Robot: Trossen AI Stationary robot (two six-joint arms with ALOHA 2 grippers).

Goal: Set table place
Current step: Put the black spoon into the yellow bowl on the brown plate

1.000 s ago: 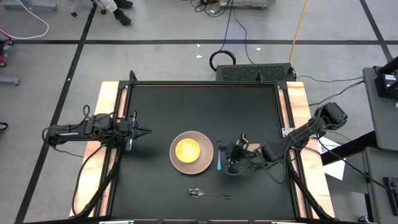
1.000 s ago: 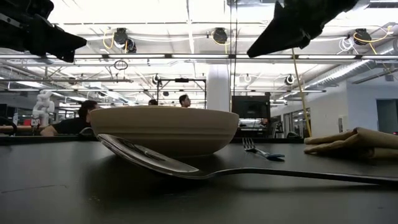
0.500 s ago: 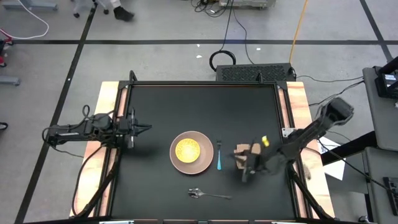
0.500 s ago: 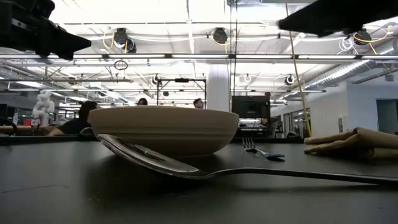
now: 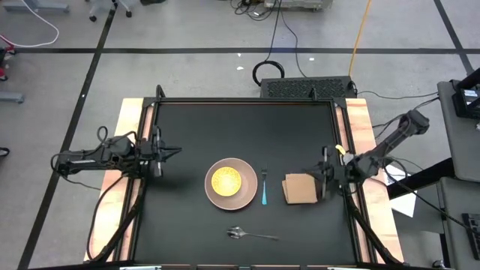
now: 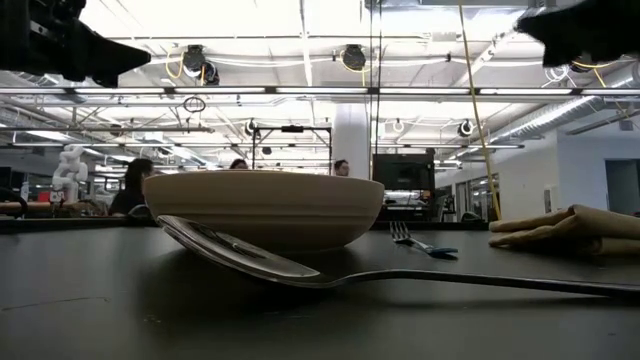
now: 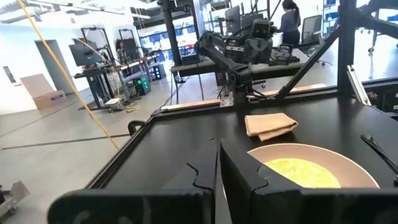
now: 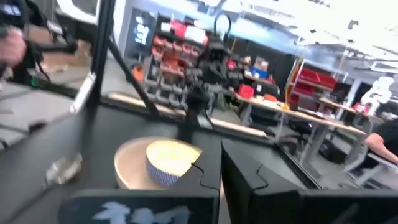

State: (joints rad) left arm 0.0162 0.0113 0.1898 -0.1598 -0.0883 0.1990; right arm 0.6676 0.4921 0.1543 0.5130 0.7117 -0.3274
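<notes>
On the black table [image 5: 195,127] lie a pale pink plate [image 5: 244,196] with a yellow dish [image 5: 226,181] in it, a blue-handled fork [image 5: 264,189] on the plate's right, a tan napkin [image 5: 300,189] further right, and a silver spoon [image 5: 253,235] nearer the front edge. My left gripper [image 5: 175,152] hangs shut above the table's left side, pointing level at the plate. My right gripper [image 5: 322,182] is shut and empty, above the table's right edge beside the napkin. The low view shows the plate [image 6: 265,210], spoon [image 6: 300,270], fork [image 6: 420,243] and napkin [image 6: 570,230].
Pale wooden strips [image 5: 132,127] run along the table's left and right sides. A dark box [image 5: 307,87] and cables sit behind the far edge. People are in the room beyond the table. The far half of the tabletop is bare.
My right gripper has drawn back from beside the fork, over the napkin, toward the table's right edge, tipping from pointing down to about level. The napkin now lies uncovered, flat on the table. Plate, dish, fork and spoon have stayed put.
</notes>
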